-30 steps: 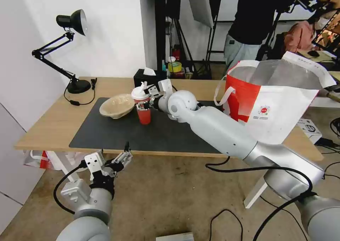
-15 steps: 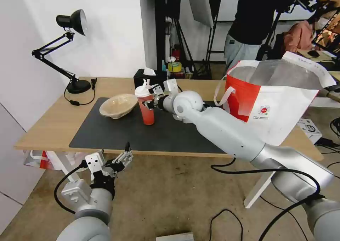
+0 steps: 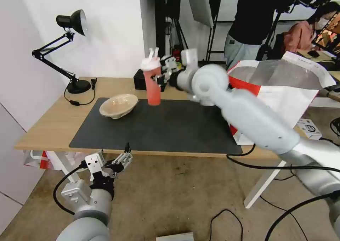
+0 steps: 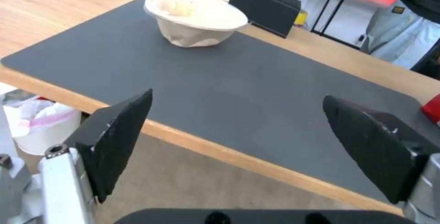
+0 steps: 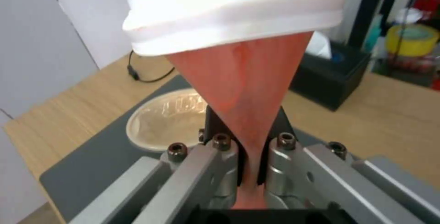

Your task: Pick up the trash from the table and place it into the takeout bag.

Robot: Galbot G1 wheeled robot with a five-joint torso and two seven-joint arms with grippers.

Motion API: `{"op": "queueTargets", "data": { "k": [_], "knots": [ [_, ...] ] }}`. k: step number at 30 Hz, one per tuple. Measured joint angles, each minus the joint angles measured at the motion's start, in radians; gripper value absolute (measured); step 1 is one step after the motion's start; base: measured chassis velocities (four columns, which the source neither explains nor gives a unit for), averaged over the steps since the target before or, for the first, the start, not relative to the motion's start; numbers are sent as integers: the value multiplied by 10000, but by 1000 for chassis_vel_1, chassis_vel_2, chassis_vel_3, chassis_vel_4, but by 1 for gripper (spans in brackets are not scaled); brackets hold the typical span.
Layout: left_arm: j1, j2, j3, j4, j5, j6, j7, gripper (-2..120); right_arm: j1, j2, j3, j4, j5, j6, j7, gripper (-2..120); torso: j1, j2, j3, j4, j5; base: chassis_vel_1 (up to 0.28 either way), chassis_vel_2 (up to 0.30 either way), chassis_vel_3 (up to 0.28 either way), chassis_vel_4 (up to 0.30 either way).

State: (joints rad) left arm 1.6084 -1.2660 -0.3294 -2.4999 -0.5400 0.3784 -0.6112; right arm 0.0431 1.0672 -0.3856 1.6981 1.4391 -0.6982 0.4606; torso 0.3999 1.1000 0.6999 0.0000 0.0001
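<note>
My right gripper is shut on the red drink cup with its white lid and straw, holding it in the air above the back of the dark mat. In the right wrist view the cup is squeezed between the jaws, lid toward the camera. The beige pulp bowl rests on the mat's far left part, also seen in the left wrist view as the bowl. The red-and-white takeout bag stands open at the table's right end. My left gripper hangs open below the table's front edge.
A black tissue box sits at the table's back edge behind the cup. A black desk lamp stands at the back left with its cord on the wood. A person stands behind the bag. Cables lie on the floor.
My right arm has lifted the red cup off the mat and carried it up and slightly right. The bowl and the left arm have stayed put.
</note>
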Motion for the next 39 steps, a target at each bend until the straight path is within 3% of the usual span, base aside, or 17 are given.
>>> {"op": "queueTargets", "data": {
  "k": [25, 39],
  "knots": [
    [85, 212, 90, 0, -18, -29, 28, 100, 523, -3937, 1376, 2085, 1210, 1017, 647, 3, -1, 0, 0, -1, 0, 0, 0, 0, 0],
    [-136, 252, 255, 0, -119, 15, 19, 100, -488, -5280, 2343, 1375, 1065, 1021, 105, 3, 0, 0, 0, 0, 0, 0, 0, 0, 0]
  ]
}}
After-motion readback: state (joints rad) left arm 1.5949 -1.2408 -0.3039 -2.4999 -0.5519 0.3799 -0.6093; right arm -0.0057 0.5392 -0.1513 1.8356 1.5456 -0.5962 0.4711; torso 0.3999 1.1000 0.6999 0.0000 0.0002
